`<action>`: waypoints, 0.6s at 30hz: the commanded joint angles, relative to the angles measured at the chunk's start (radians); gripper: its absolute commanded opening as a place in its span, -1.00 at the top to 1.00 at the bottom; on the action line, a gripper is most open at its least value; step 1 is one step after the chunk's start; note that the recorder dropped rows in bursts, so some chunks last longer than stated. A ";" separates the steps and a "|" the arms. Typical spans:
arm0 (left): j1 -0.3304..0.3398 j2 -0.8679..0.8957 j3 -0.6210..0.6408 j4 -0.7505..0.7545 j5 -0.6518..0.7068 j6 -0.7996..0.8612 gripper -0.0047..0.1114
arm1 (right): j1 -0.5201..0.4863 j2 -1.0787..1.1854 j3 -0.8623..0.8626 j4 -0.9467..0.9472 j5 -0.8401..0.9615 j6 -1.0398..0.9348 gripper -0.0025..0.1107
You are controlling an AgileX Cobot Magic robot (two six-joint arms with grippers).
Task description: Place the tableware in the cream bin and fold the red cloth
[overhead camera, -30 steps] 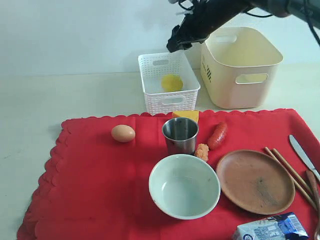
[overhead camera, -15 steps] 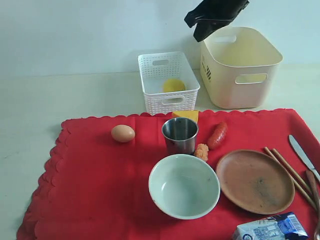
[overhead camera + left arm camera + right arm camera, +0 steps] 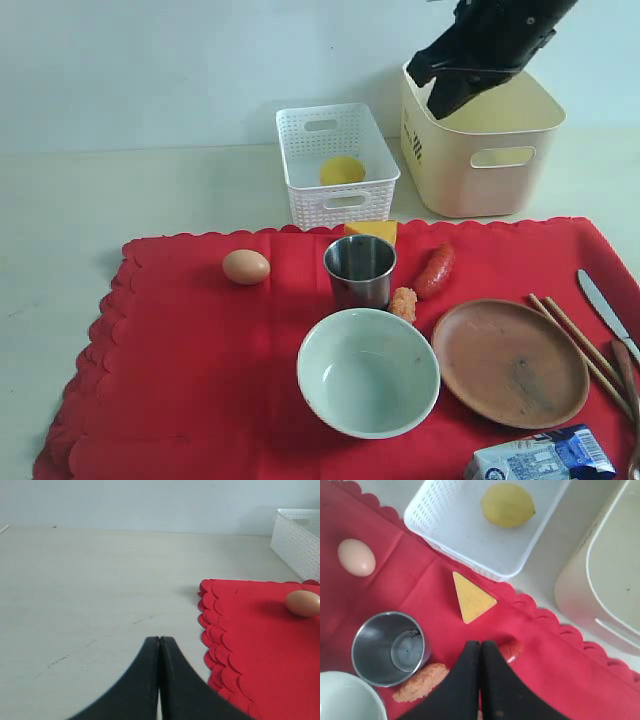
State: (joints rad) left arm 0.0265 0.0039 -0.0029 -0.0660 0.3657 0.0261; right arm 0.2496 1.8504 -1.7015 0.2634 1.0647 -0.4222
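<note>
- Right gripper (image 3: 437,92): jaws pressed together, holding nothing, hanging over the red cloth in front of the cream bin (image 3: 455,185) at the upper right of the exterior view. No tableware visible in the bin.
- Left gripper (image 3: 159,641): pressed together, empty, over bare table (image 3: 75,580) beside the red cloth (image 3: 200,380)'s scalloped edge, out of the way.
- Tableware all sits on the cloth: steel cup (image 3: 360,270) centre, bowl (image 3: 368,372) below it, plate (image 3: 510,362) lower right, chopsticks (image 3: 580,350) and knife (image 3: 605,305) at the right edge.
- Judgement: folding has to wait until the cloth is unloaded, so binning comes first.

Left gripper (image 3: 159,640) and right gripper (image 3: 480,644) closed
</note>
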 commanded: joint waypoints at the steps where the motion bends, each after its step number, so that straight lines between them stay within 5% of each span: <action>1: -0.006 -0.004 0.003 0.002 -0.013 -0.003 0.92 | -0.004 -0.144 0.203 -0.038 -0.124 -0.021 0.96; 18: -0.013 -0.004 0.003 0.002 -0.013 -0.003 0.92 | -0.004 -0.532 0.698 -0.075 -0.420 0.018 0.96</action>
State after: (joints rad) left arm 0.0244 0.0039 -0.0029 -0.0660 0.3657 0.0261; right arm 0.2496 1.3766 -1.0551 0.1919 0.6918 -0.4201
